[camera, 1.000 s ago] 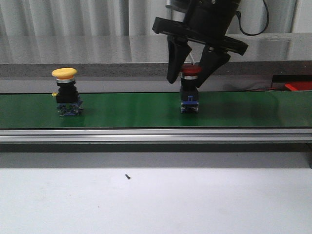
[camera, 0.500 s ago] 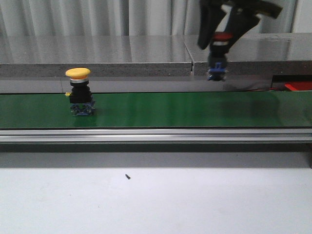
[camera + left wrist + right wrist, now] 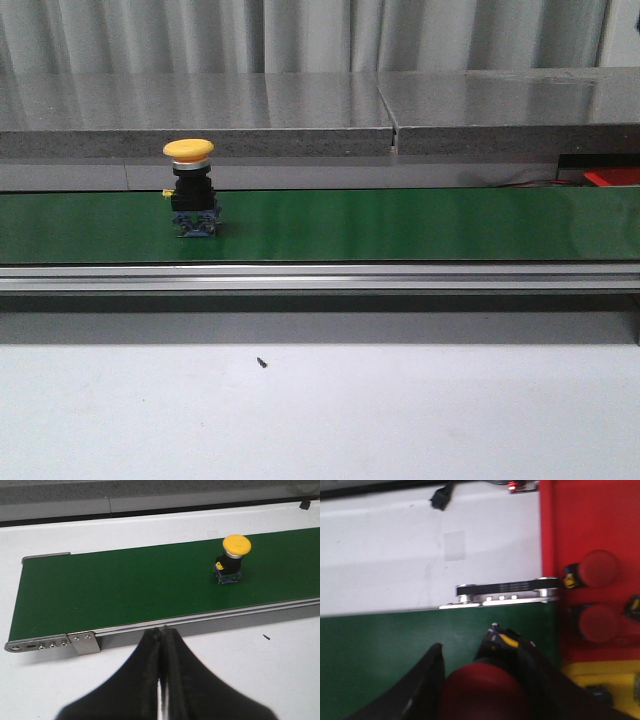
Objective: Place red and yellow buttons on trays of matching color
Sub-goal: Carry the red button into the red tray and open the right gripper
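A yellow button (image 3: 190, 190) stands upright on the green belt (image 3: 400, 225), left of the middle; the left wrist view shows the yellow button (image 3: 235, 560) too. My left gripper (image 3: 161, 632) hovers shut and empty above the white table, on the near side of the belt. In the right wrist view my right gripper (image 3: 480, 667) is shut on a red button (image 3: 482, 692), held over the belt's end beside the red tray (image 3: 570, 520). Two red buttons (image 3: 600, 567) (image 3: 598, 622) lie in that tray. A yellow tray (image 3: 615, 672) adjoins it. The front view shows neither gripper.
A metal rail (image 3: 320, 277) runs along the belt's near side, with white table (image 3: 320, 410) in front. A grey ledge (image 3: 200, 140) stands behind the belt. A bit of the red tray (image 3: 612, 177) shows at the far right. The belt's end roller (image 3: 505, 592) lies by the tray.
My right gripper lifted the red button off the belt and carried it up and right, out of the front view. The yellow button rode the belt to the right.
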`<state>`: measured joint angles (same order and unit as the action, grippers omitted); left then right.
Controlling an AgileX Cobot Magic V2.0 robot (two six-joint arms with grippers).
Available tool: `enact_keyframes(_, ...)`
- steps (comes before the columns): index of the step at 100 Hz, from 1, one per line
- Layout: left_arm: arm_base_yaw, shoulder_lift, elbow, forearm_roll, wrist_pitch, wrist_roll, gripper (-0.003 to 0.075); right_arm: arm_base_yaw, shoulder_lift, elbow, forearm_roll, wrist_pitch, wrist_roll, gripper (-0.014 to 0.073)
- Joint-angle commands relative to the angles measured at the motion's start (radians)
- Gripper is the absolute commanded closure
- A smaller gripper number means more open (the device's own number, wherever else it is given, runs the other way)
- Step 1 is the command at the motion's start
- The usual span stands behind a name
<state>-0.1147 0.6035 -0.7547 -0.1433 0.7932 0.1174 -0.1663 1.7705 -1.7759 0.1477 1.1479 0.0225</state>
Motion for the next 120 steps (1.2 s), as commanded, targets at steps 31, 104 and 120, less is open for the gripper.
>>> enact_keyframes(31, -0.007, 0.000, -0.027, -0.011, -0.066, 0.001, 0.0738, -0.227, 0.022, -0.028, 0.002, -0.148, -0.013, 0.0357)
enact_keyframes(104, -0.007, 0.000, -0.027, -0.011, -0.066, 0.001, 0.0738, -0.294, 0.333, -0.277, 0.046, -0.182, -0.014, 0.0357)
enact_keyframes(120, -0.007, 0.000, -0.027, -0.011, -0.066, 0.001, 0.0738, -0.294, 0.400, -0.317, 0.078, -0.178, -0.014, 0.0357)
